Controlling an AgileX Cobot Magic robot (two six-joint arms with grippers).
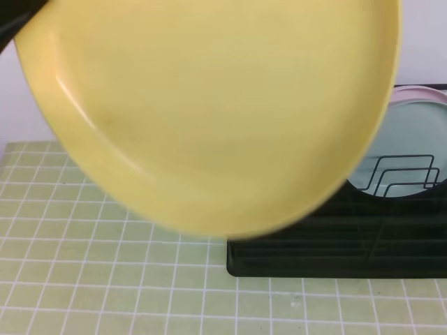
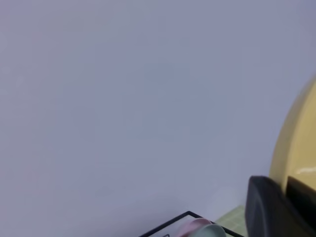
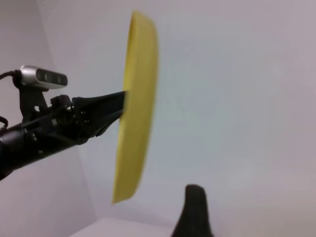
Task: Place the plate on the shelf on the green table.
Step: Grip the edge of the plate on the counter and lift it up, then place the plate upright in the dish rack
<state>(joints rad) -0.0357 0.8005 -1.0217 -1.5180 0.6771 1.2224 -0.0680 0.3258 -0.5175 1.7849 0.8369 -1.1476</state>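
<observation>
The left fingers (image 2: 269, 207) are pinching shut on the rim of the plate (image 1: 209, 105), holding it edge-up high above the green desk (image 1: 105, 265); one right finger (image 3: 193, 212) is showing, its spread impossible to judge; the shelf (image 1: 335, 244) is sitting below, carrying pink and mint plates.

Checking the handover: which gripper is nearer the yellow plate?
Left. The left gripper is clamped on the plate's rim, holding it on edge. The right gripper's one visible finger stands apart, below the plate.
</observation>
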